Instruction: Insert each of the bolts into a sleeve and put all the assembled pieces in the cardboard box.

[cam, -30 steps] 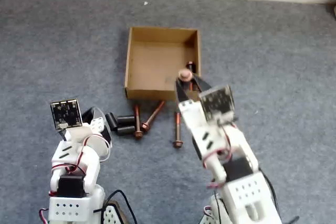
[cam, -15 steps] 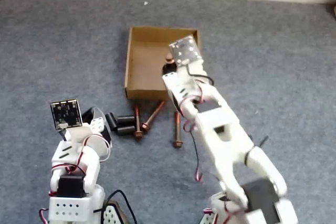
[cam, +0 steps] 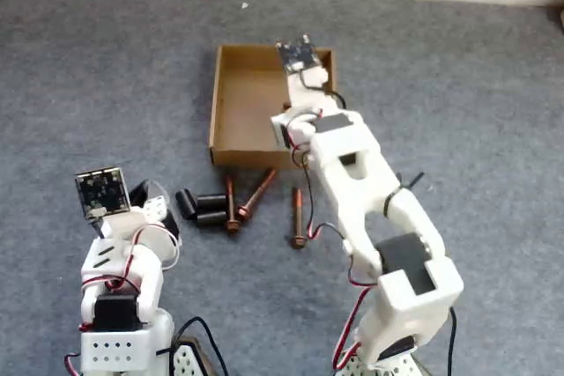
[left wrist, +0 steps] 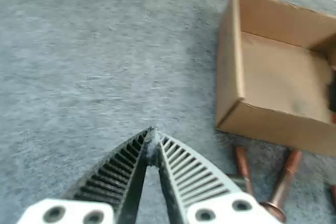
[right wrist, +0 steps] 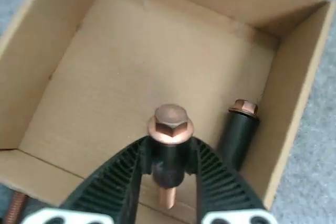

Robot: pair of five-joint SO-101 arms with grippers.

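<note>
One sleeved bolt (right wrist: 170,125) is being let go by the right gripper (right wrist: 169,149) inside the box (right wrist: 105,66), beside a second piece (right wrist: 237,135); the left gripper (left wrist: 152,136) sits pressed together, idle.

1. No text, number, label or sign can be read in any view.
2. The cardboard box (cam: 214,103) has plain walls, no print legible.
3. The circuit board (cam: 97,193) on the left arm and the second circuit board (cam: 297,53) on the right arm carry marks too small to read.
4. The head of the sleeved bolt (right wrist: 170,123) shows no legible stamp.
</note>
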